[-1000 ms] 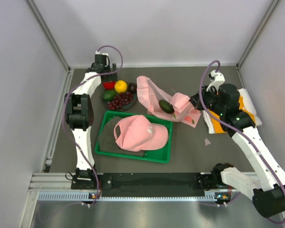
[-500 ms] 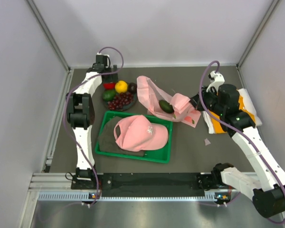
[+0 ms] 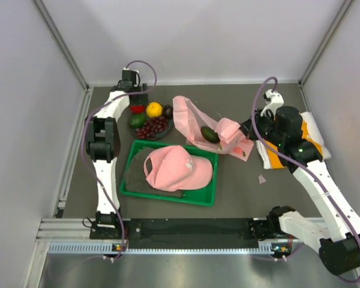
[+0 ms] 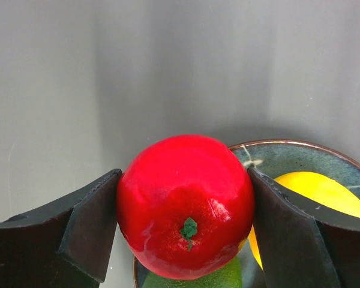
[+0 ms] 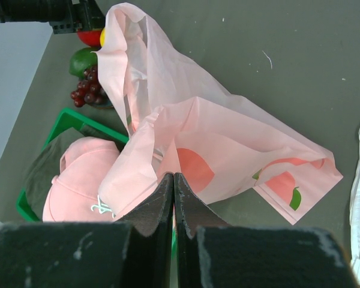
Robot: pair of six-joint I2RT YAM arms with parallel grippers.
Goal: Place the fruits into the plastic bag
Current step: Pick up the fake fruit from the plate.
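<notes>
Fruits (image 3: 149, 117) are sitting piled on a dark plate (image 4: 300, 157) at the far left of the table (image 3: 240, 186), just beside the plastic bag (image 3: 192, 123). The red fruit (image 4: 186, 207) is sitting at the pile's far-left edge. The yellow citrus (image 3: 153, 109) is touching it on the right, and a green avocado (image 3: 137, 119) is lying just below it. Grapes (image 3: 153, 126) are spilling over the plate's near side. A dark brown fruit (image 3: 167, 110) is sitting at the right edge, nearest the bag.

The left gripper (image 3: 139, 103) is reaching down onto the pile. Its fingers (image 4: 87, 222) are pressing against both sides of the red fruit, which is filling the whole gap between them, and the fruit's underside is looking close to the green avocado.

The pink bag is lying crumpled mid-table, right of the plate, with peach prints showing. A dark avocado (image 3: 210, 134) is lying among its folds; I cannot tell whether it is inside or on top. The right gripper (image 5: 173, 198) is pinching a fold of the bag's film, jaws squeezed together with no gap, holding that part up off the table.

A green tray (image 3: 168, 195) is sitting nearer the arms, below the plate and bag. It is carrying a pink cap (image 3: 177, 168) lying on a dark cloth (image 3: 132, 174). An orange and white cloth (image 3: 312, 141) is lying at the far right, behind the right arm.
</notes>
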